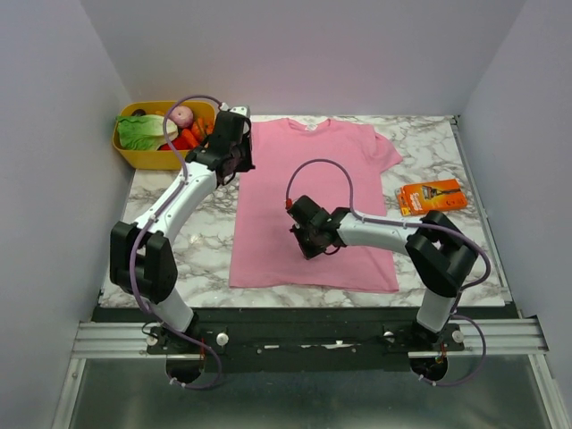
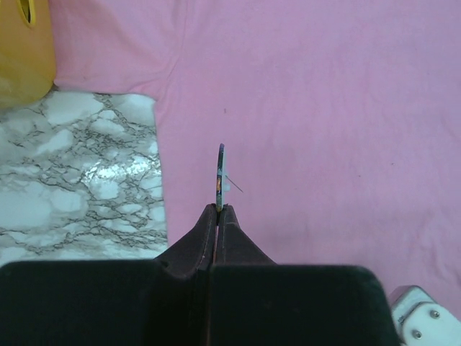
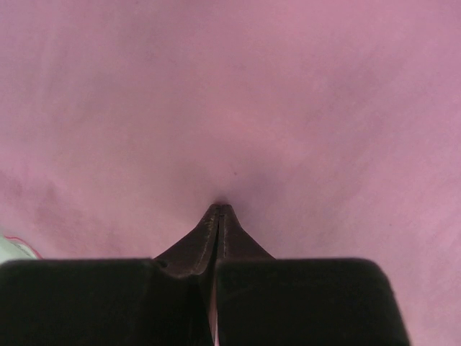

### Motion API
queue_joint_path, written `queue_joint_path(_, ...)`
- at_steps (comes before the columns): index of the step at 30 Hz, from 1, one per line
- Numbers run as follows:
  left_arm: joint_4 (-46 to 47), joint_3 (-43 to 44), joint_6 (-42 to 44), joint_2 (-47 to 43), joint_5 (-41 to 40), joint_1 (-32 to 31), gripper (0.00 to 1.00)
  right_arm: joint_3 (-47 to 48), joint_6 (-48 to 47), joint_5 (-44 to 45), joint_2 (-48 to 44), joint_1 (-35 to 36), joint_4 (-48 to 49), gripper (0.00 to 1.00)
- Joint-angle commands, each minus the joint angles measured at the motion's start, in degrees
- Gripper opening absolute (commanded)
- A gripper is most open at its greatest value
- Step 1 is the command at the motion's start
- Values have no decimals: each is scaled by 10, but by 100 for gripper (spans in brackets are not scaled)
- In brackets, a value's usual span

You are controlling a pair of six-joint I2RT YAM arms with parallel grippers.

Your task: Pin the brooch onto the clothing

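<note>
- We judge the task about midway: the brooch [image 2: 221,169] is picked up but not yet pinned to the shirt [image 2: 324,108].
- The left gripper [image 2: 218,210] is pressed together on the brooch's lower edge. It holds the brooch edge-on above the shirt's far left side, beside the sleeve. The thin pin juts sideways, seemingly clear of the cloth.
- The right gripper [image 3: 218,209] sits at the shirt's middle with its tips pressed together. From the pucker there, we read it as nipping a small fold of cloth.
- Left to do: bring the pin to the cloth, push it through and let go.
- Only the left wrist view shows the brooch; from the top it is too small to find.
- Only the top view shows where both arms are, the whole basket [image 1: 134,159] at far left and the orange pack [image 1: 432,197] on the bench [image 1: 429,147] at right.
- The right wrist view shows only pink cloth, the tips and a bit of something whitish at lower left.
</note>
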Motion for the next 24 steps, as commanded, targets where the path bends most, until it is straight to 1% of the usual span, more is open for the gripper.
queue_joint_path(1,28,-15,-23,-31,31,8,0,5,24,40,24,26,-53,6)
queue_joint_path(8,28,-18,-28,-44,32,15,0,-18,37,24,32,54,-78,5)
queue_joint_path(12,24,-17,-30,-47,33,22,0,-33,44,-2,30,68,-80,4)
queue_joint_path(19,23,-23,-30,-47,33,26,0,-56,46,6,32,83,-99,2)
queue_joint_path(24,22,-23,-31,-43,32,27,0,-78,48,2,15,89,-109,1)
